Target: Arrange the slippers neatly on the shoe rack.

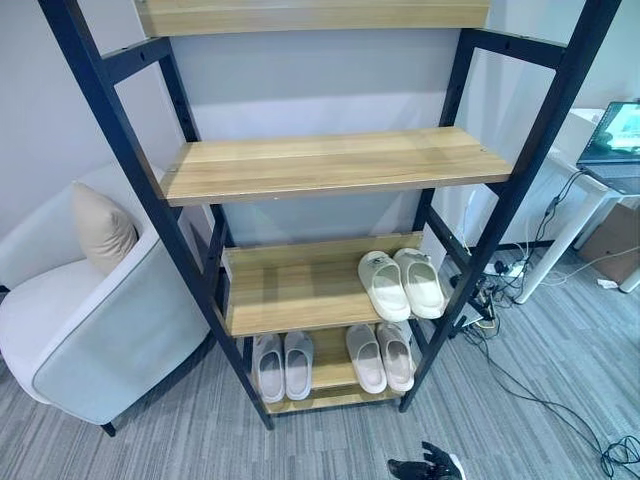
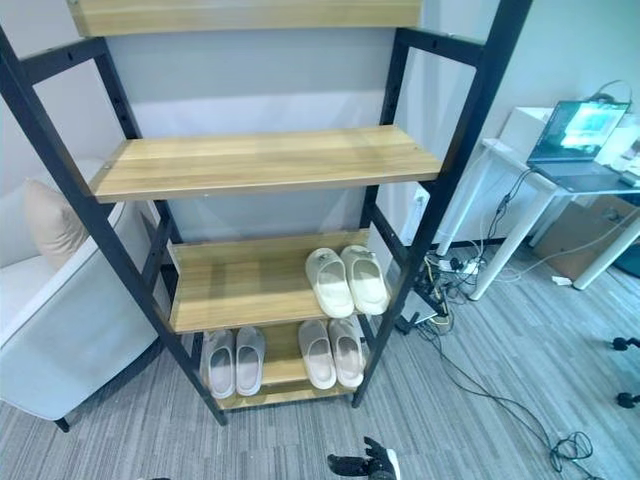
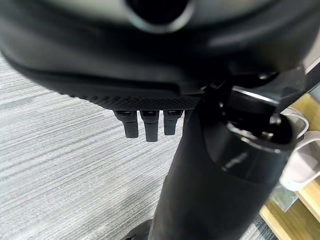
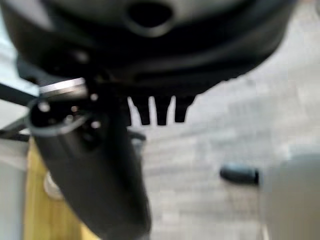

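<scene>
The shoe rack [image 1: 330, 165] has a black frame and wooden shelves. A cream pair of slippers [image 1: 401, 283] lies side by side at the right end of the second shelf from the bottom. On the bottom shelf are a grey pair [image 1: 283, 365] at the left and a cream pair [image 1: 380, 357] at the right. My right hand [image 1: 428, 466] hangs low over the carpet in front of the rack, open and holding nothing, its fingers [image 4: 160, 112] straight. My left hand [image 3: 145, 125] is also open and holds nothing, with a slipper [image 3: 300, 162] past it on the rack.
A white armchair [image 1: 90, 340] with a beige cushion [image 1: 100, 228] stands left of the rack. To the right is a white desk [image 2: 560, 185] with a laptop [image 2: 580, 130], and cables and a power strip [image 1: 505, 270] lie on the grey carpet.
</scene>
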Tool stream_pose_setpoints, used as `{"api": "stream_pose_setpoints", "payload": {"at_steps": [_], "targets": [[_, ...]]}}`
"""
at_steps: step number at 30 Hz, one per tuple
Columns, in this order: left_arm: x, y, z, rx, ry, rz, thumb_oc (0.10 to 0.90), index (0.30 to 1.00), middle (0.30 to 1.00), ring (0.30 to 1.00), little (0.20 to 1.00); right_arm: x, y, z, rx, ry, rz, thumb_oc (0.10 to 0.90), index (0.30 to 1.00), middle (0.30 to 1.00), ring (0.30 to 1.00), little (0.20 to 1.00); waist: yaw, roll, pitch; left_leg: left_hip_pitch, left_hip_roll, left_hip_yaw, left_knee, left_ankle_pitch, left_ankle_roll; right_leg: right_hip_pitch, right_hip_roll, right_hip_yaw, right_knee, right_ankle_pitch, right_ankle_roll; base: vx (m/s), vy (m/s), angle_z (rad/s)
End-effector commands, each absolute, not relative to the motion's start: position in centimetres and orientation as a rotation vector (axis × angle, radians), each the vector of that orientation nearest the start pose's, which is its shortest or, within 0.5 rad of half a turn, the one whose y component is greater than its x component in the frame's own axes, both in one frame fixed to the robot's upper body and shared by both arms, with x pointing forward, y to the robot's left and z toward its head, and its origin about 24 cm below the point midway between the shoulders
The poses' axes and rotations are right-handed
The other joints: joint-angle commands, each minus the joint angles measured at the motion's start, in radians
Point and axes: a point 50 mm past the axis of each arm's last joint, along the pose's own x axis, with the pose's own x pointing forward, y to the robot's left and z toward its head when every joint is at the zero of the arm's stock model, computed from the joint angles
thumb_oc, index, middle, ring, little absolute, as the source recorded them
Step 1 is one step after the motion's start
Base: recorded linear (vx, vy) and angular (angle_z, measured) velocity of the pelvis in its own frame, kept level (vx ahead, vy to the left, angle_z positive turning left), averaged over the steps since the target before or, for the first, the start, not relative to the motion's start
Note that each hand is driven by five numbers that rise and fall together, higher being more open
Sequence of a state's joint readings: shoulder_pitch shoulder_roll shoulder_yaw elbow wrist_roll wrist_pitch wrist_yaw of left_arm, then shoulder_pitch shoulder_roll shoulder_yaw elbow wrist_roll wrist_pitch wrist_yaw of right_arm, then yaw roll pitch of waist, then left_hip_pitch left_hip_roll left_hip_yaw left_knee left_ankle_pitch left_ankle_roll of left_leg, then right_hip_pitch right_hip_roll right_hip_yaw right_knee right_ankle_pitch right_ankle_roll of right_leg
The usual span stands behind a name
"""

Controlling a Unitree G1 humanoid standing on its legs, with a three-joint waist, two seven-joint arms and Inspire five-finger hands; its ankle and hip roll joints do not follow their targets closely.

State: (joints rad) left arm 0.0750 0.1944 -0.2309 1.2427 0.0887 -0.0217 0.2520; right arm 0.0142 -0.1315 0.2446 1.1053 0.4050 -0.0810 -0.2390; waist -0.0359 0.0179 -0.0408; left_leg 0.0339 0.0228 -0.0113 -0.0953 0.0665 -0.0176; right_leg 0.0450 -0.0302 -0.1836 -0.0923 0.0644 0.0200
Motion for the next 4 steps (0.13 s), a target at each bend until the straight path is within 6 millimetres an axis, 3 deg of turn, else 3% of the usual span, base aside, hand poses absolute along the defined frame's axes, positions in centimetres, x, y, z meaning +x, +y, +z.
{"api": "stream_pose_setpoints", "payload": {"at_steps": [1, 4], "targets": [[8.58, 22.49, -16.22, 0.541, 1.161, 0.118, 0.800, 0.900, 0.900, 0.900, 0.900, 15.81, -17.30, -14.10, 0.135, 0.867, -0.316, 0.800, 0.900, 0.900, 0.900, 0.900, 0.023, -0.032, -0.010, 0.015, 0.020, 0.030, 0.008, -0.081, -0.032, -0.029, -0.058, 0.057, 0.005, -0.041, 0.100, 0.00, 0.000, 0.00], [9.01, 22.23, -16.14, 0.551, 1.137, 0.101, 0.800, 0.900, 0.900, 0.900, 0.900, 16.00, -17.18, -13.96, 0.173, 0.854, -0.320, 0.800, 0.900, 0.900, 0.900, 0.900, 0.023, -0.030, -0.009, 0.019, 0.019, 0.032, 0.008, -0.083, -0.032, -0.025, -0.059, 0.060, 0.005, -0.040, 0.101, 0.00, 0.000, 0.00]]}}
